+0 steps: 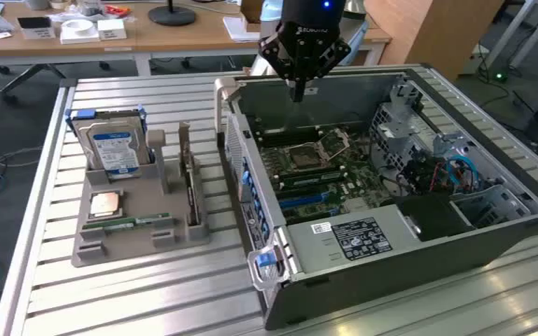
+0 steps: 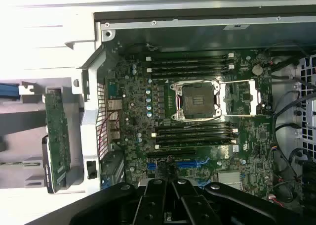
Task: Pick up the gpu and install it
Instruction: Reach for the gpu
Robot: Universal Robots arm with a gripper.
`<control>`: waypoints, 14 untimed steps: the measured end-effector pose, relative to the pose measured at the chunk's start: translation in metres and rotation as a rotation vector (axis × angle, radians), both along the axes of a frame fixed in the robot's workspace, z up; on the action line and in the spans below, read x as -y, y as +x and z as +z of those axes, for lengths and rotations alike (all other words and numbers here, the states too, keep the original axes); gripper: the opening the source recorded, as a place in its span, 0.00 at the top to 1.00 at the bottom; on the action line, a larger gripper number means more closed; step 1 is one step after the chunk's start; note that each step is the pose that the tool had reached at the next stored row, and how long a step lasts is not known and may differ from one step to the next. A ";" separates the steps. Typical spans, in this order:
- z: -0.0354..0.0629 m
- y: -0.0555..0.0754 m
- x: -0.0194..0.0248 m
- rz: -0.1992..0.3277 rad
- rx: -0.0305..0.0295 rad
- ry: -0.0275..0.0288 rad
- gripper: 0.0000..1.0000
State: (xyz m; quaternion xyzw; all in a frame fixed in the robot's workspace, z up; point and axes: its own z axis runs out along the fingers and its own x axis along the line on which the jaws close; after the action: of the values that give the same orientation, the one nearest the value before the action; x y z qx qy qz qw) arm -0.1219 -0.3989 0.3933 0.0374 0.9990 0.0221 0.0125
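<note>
The pincer (image 1: 296,89) hangs over the far end of the open computer case (image 1: 456,241), its fingers drawn together to a point with nothing between them, above the motherboard (image 2: 148,101) with its bare CPU socket (image 2: 197,99). The gpu (image 1: 191,185) stands on edge in a slot of the grey parts holder (image 1: 129,241) on the slatted metal counter (image 1: 138,294), just beside the case's wall on the exterior view's left and well apart from the pincer. In the same holder a blue-labelled hard drive (image 1: 112,147) stands upright.
</note>
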 end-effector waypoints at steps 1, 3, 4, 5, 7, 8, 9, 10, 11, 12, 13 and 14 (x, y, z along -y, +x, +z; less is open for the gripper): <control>0.0000 0.000 0.0000 0.000 0.0000 0.0000 0.89; 0.0000 0.000 0.0000 0.000 0.0000 0.0000 0.89; 0.0000 0.000 0.0000 0.000 0.0000 0.0000 0.89; 0.0000 0.000 0.0000 0.000 0.0000 0.0001 0.89; 0.0000 0.000 0.0000 0.000 0.0000 0.0000 0.89; 0.0000 0.000 0.0000 0.000 0.0000 0.0000 0.89; 0.0000 0.000 0.0000 0.000 0.0000 0.0000 0.89; 0.0000 0.000 0.0000 0.000 0.0000 0.0000 0.89; 0.0000 0.000 0.0000 0.000 0.0001 0.0001 0.89; -0.0001 -0.001 0.0000 0.000 0.0002 0.0002 0.89; -0.0001 -0.001 0.0000 0.000 0.0002 0.0003 0.89; -0.0001 -0.002 0.0000 0.000 0.0001 0.0001 0.89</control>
State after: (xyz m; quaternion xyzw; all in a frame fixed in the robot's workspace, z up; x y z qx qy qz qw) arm -0.1242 -0.3989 0.3932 0.0374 0.9990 0.0221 0.0125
